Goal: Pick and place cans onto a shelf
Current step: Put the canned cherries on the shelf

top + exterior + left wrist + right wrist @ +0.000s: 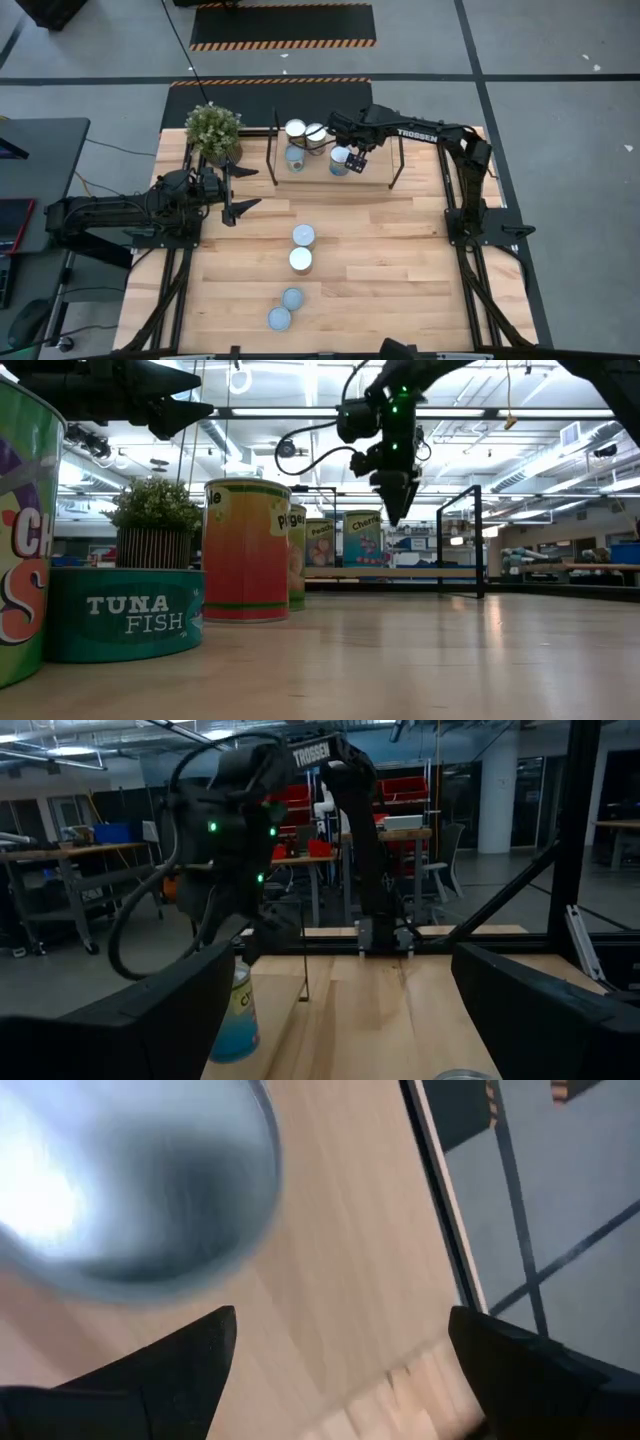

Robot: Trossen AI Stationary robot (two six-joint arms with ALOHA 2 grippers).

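Four cans stand on the shelf (pixel 370 178) at the table's far side: two at its far left (pixel 296 128) (pixel 316 131) and two nearer (pixel 295 157) (pixel 340 158). Four more cans stand on their bases in a line on the table (pixel 303 235) (pixel 300 260) (pixel 292 298) (pixel 279 319). My right gripper (pixel 347 140) hangs over the shelf, pointing down, open and empty, just beside the near right can, whose shiny top (pixel 130 1180) shows blurred in the right wrist view. My left gripper (pixel 252 188) waits open and empty at the table's left.
A potted green plant (pixel 213 130) stands at the far left corner, beside the shelf's black rods (pixel 273 145). In the low view a tuna can (pixel 125 615) and an orange can (pixel 245 550) stand close. Bare tabletop (pixel 400 260) lies to the right of the can line.
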